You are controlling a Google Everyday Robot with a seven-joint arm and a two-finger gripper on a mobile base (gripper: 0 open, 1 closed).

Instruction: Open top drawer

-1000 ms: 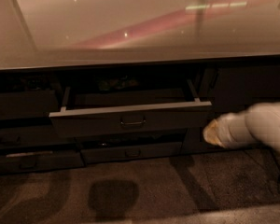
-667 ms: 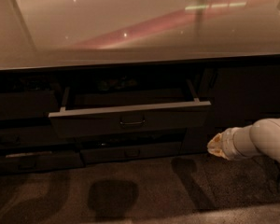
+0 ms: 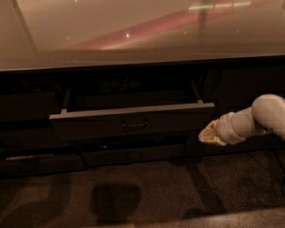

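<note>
Nearest is the dark floor (image 3: 147,198). Above it, at the right, the gripper (image 3: 210,134) hangs low, just beside the right end of the top drawer (image 3: 95,122). Whether it is released or clenched I cannot tell. A shallower drawer front (image 3: 133,154) lies under the top drawer, which stands partly pulled out below the bench (image 3: 133,32) on pale side rails (image 3: 196,92). I judge it stiff, wide and not fragile, sliding with little force. The best hold is the small loop handle (image 3: 134,124) at the centre of the front, pulled straight so the drawer does not jam.
</note>
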